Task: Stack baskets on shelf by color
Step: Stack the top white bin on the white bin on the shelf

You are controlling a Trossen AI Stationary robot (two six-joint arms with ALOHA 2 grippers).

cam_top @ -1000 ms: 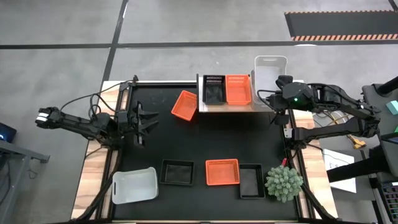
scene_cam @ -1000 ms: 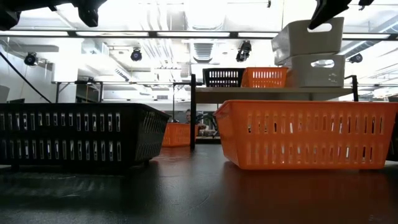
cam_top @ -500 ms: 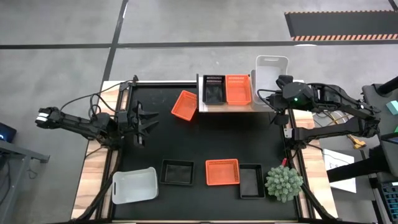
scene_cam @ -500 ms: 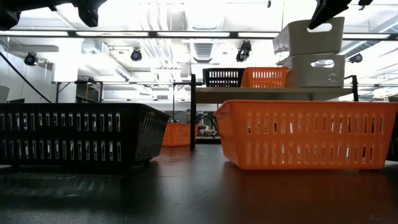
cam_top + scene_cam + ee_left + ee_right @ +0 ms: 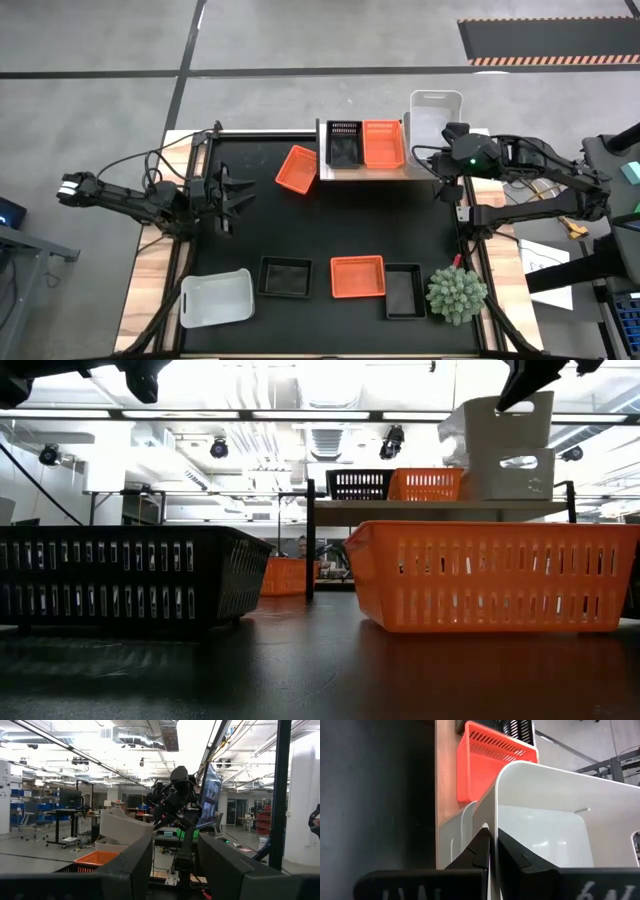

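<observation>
- Lowering white basket (image 5: pixel 545 820) into the white one beneath, at the right end of shelf (image 5: pixel 372 171), with walls not parallel
- Appearing tilted, plain-walled, beside orange basket (image 5: pixel 383 143)
- Right gripper (image 5: pixel 490 851) clenching the basket's rim
- Left gripper (image 5: pixel 238 191) idling spread apart, over the mat's left

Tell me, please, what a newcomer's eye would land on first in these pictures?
Probably the right gripper pinching the wall of a white basket, tilted into another white basket at the right end of the shelf. Next, the black basket and orange basket beside it on the shelf.
</observation>
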